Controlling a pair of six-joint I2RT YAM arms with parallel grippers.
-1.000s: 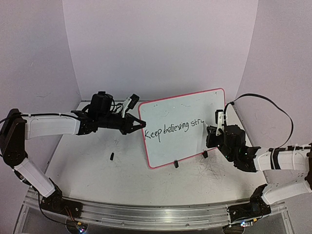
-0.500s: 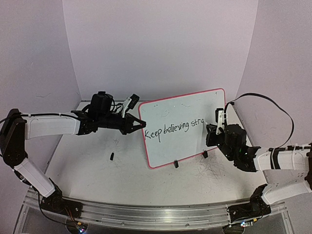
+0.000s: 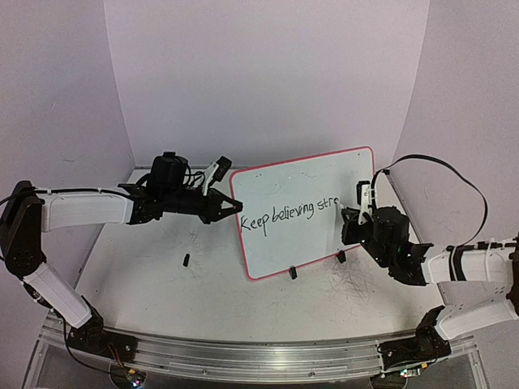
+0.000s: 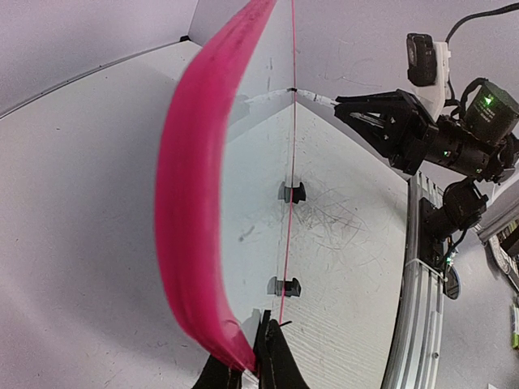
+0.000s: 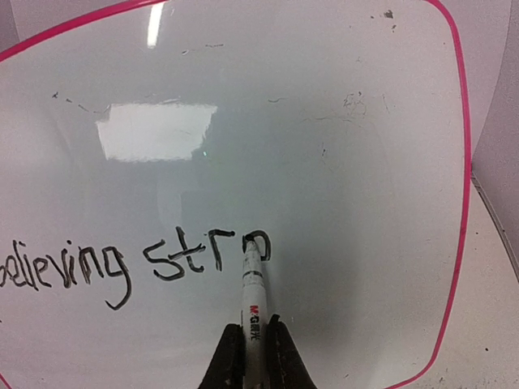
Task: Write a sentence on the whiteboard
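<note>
Right claw (image 5: 254, 347) holds marker (image 5: 252, 279) tip on sentence (image 5: 219, 247).

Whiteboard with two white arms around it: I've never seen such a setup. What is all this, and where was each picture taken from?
These are two robot arms bolted at the edge of a table, each ending in a two-finger claw. The wide picture comes from a fixed camera above and behind them. The other two come from small cameras on the wrists. The left claw pinches the side edge of the whiteboard, which is propped up, with small black clips at its lower edge. The left wrist view looks along its pink rim. The right claw holds a marker, tip on the board. The sentence reads "Keep believing str" plus a letter being formed. A small black piece lies on the table.
</note>
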